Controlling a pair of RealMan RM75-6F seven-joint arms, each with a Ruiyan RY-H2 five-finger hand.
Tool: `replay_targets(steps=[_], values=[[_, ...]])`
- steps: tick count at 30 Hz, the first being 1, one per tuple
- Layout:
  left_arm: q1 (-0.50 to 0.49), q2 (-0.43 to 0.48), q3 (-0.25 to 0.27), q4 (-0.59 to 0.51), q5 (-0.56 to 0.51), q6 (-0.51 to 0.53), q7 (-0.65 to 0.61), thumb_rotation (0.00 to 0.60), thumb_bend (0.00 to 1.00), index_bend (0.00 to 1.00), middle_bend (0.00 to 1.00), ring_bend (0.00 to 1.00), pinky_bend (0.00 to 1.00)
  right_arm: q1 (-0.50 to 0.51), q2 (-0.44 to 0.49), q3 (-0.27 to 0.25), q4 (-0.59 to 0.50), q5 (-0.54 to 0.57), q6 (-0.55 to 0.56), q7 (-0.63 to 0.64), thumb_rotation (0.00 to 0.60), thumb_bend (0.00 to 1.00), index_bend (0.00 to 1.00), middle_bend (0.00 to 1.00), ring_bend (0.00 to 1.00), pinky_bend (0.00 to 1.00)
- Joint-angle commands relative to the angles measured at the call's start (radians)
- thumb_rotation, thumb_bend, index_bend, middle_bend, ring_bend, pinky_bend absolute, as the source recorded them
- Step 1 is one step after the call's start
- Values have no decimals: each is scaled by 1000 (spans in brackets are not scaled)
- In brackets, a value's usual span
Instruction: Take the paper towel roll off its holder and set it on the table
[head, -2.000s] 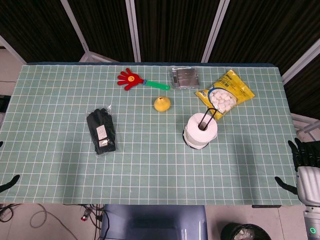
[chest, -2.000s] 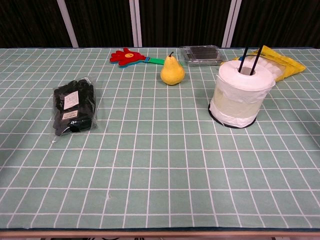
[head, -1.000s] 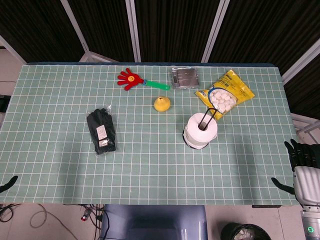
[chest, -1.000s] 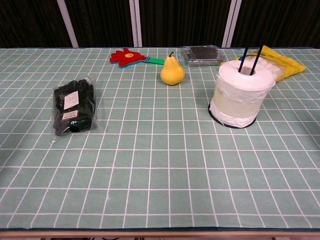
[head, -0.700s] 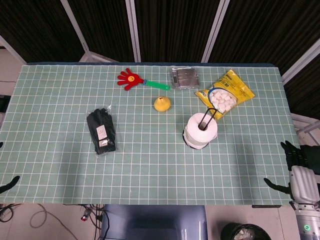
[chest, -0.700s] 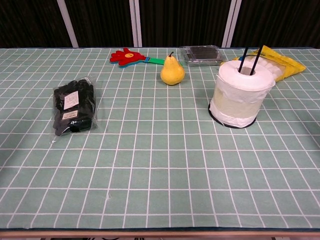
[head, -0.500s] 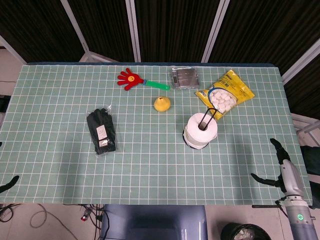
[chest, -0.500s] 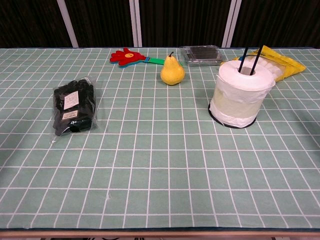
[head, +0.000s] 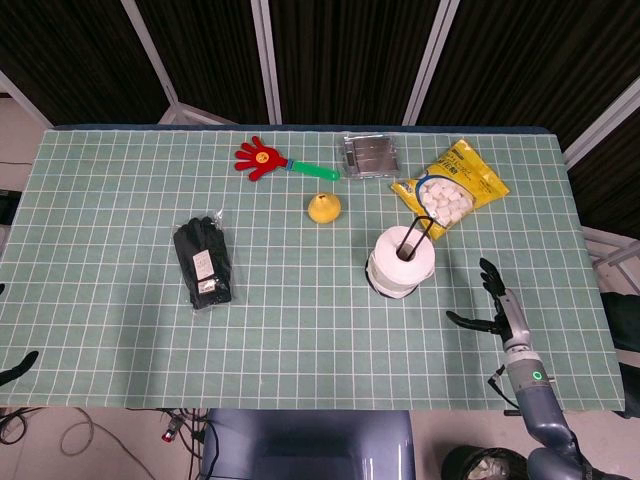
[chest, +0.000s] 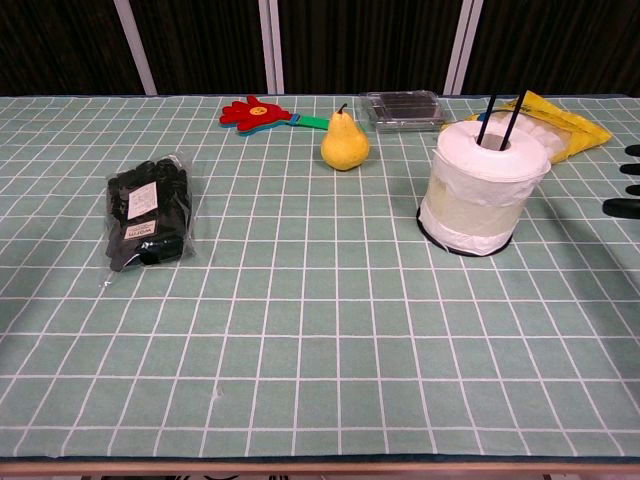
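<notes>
Standing upright on its black wire holder (head: 420, 232), the white paper towel roll (head: 402, 262) is seen right of centre on the green gridded table (head: 300, 330). The right hand (head: 497, 305) is held nearby with fingers spread, grasping nothing. The left hand (head: 18, 368) is barely visible; its state cannot be told.

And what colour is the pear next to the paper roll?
The pear is yellow, with a small dark stem. The chest view shows it best.
</notes>
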Motion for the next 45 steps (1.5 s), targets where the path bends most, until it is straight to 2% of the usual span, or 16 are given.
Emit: replay_targets(steps=[1, 12, 19, 29, 45], values=[[-1, -2, -1, 1, -2, -1, 5, 600, 116, 124, 0, 0, 0, 24, -75, 15, 58, 14, 22, -33, 600, 0, 0, 0, 0, 0], [-4, -5, -2, 2, -6, -5, 11, 600, 116, 124, 0, 0, 0, 54, -245, 30, 184, 11, 98, -111, 600, 0, 0, 0, 0, 0], [-6, -8, -2, 4, -10, -10, 18, 600, 116, 124, 0, 0, 0, 83, -330, 51, 270, 28, 90, -134, 600, 0, 0, 0, 0, 0], [-9, -11, -3, 5, -20, -15, 28, 600, 116, 124, 0, 0, 0, 128, -385, 98, 316, 45, 69, -169, 600, 0, 0, 0, 0, 0], [-9, -9, -6, 5, -30, -17, 27, 600, 116, 124, 0, 0, 0, 205, -427, 176, 345, 144, 11, -285, 600, 0, 0, 0, 0, 0]])
